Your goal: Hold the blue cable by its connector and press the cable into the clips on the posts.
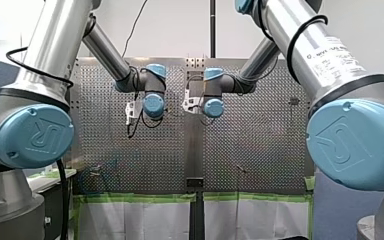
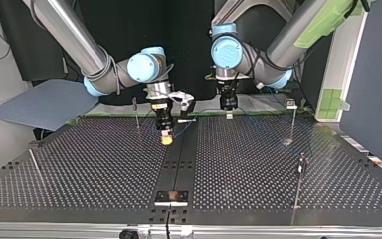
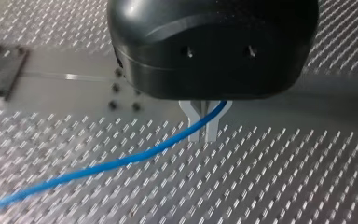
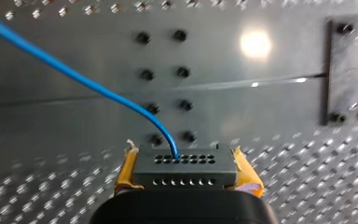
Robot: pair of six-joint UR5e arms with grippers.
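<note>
In the right wrist view, a black connector (image 4: 186,173) with rows of small holes sits between yellow pads. My right gripper (image 4: 184,156) is shut on it. The blue cable (image 4: 74,74) leaves the connector's top and arcs away over the table's bare middle strip. In the left wrist view, the pale fingers of my black left gripper (image 3: 204,135) are behind the blue cable (image 3: 121,162), which trails off low over the perforated plate. In the top view, my right gripper (image 2: 166,138) hangs just above the table near the centre seam. My left gripper (image 2: 228,113) is beside it, farther back.
Thin upright posts stand on the perforated table (image 2: 89,164): one (image 2: 136,112) behind my right gripper, two (image 2: 292,117) (image 2: 301,174) at the top view's right. A small metal plate (image 2: 171,197) lies on the centre seam near the front edge.
</note>
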